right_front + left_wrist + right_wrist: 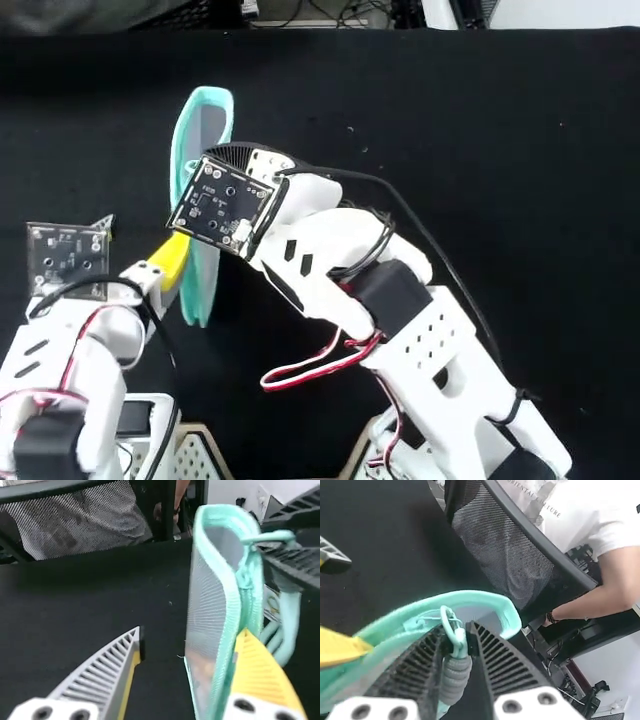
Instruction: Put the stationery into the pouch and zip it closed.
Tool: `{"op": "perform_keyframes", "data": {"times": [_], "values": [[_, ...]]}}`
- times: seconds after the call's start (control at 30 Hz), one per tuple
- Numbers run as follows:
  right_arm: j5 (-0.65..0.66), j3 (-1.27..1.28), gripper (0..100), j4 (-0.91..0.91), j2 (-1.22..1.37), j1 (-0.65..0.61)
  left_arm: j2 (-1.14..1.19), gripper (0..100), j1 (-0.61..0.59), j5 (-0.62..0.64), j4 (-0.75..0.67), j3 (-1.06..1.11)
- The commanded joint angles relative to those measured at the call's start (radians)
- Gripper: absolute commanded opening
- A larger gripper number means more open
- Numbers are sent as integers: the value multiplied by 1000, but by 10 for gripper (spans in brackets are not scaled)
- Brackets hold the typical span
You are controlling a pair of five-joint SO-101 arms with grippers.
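You were at the zipping step: right gripper (459, 630) clamped on the teal mesh pouch's (205, 130) zip pull (454, 636), left gripper (190, 632) apart around the pouch held up above the black counter (480, 150); next likely required pulling the zip shut.

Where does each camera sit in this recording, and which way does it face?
High view: fixed above the table, looking down; left arm and right arm flank the pouch held up on edge.
Left wrist view: on the left arm, looking along its open claw across the table, pouch between grey finger and yellow finger.
Right wrist view: on the right arm, looking along its claw, shut on the zip pull.
Shared: both wrist views show the pouch and the yellow finger.
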Motion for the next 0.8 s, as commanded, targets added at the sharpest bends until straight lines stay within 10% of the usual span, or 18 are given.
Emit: {"op": "perform_keyframes", "data": {"times": [0.0, 0.77], "values": [[3, -48, 12, -28, -1, 9, -5, 303, 45, -6, 97, -142], [3, -38, 12, -6, -7, -48, -5, 303, 148, 169, -178, 114]]}}
